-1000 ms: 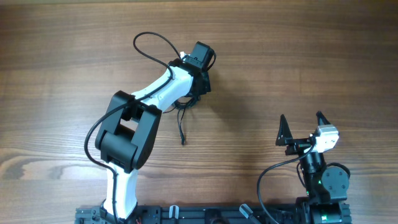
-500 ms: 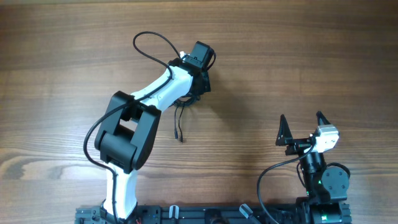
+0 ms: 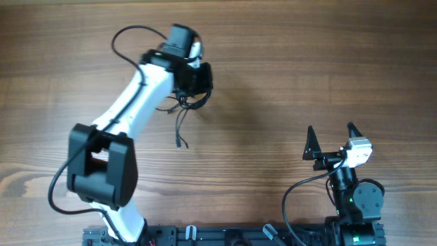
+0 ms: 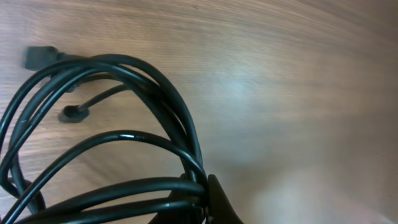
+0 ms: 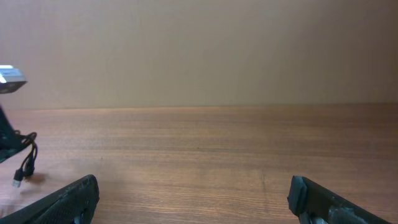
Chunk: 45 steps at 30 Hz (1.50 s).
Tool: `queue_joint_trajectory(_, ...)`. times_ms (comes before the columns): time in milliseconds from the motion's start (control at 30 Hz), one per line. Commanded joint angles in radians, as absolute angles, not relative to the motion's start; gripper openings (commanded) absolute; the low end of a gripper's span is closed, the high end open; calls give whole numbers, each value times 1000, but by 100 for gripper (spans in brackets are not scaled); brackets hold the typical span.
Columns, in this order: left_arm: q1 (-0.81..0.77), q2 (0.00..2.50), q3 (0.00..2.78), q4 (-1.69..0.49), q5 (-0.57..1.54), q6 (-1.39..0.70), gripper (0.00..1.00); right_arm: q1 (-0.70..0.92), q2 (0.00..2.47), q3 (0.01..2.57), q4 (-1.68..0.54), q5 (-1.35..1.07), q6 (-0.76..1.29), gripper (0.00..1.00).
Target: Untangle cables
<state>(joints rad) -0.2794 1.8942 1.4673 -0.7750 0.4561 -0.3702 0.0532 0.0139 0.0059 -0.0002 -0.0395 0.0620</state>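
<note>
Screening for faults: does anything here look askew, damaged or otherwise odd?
Only the thin black cables stand out: they are bunched in a tangled, looped clump at the shut left gripper, with two plug ends trailing loose. No damage or spill shows.

The left arm [image 3: 130,102] is a long white link set between boxy black joint housings, with a thick black wiring cable [image 3: 119,34] looping off it toward eleven o'clock. The right arm [image 3: 355,198], at five o'clock, is squat and black. It carries a small green light [image 3: 350,200], a white camera block [image 3: 360,149] and two pointed black fingers [image 3: 311,142].
</note>
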Motion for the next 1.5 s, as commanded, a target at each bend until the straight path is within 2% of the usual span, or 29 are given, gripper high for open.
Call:
queue_joint_trajectory(0, -167, 1879, 1472, -815, 910, -191, 4, 46, 14, 5, 3, -26, 53, 100)
queue_joint_trajectory(67, -122, 1879, 1472, -847, 991, -130, 4, 46, 14, 5, 3, -26, 52, 100)
queue_joint_trajectory(233, -67, 1879, 1472, -925, 999, -24, 4, 46, 14, 5, 3, -26, 52, 100)
queue_joint_trajectory(400, -70, 1881, 1469, -966, 998, 72, 4, 46, 14, 5, 3, -26, 52, 100)
queue_joint_trajectory(600, -86, 1881, 1429, -959, 994, 77, 4, 46, 14, 5, 3, -26, 52, 100)
queue_joint_trajectory(733, -88, 1881, 1399, -959, 995, 182, 4, 46, 14, 5, 3, -26, 53, 100)
queue_joint_trajectory(1467, -88, 1881, 1380, -932, 999, 183, 4, 46, 14, 5, 3, -26, 53, 100)
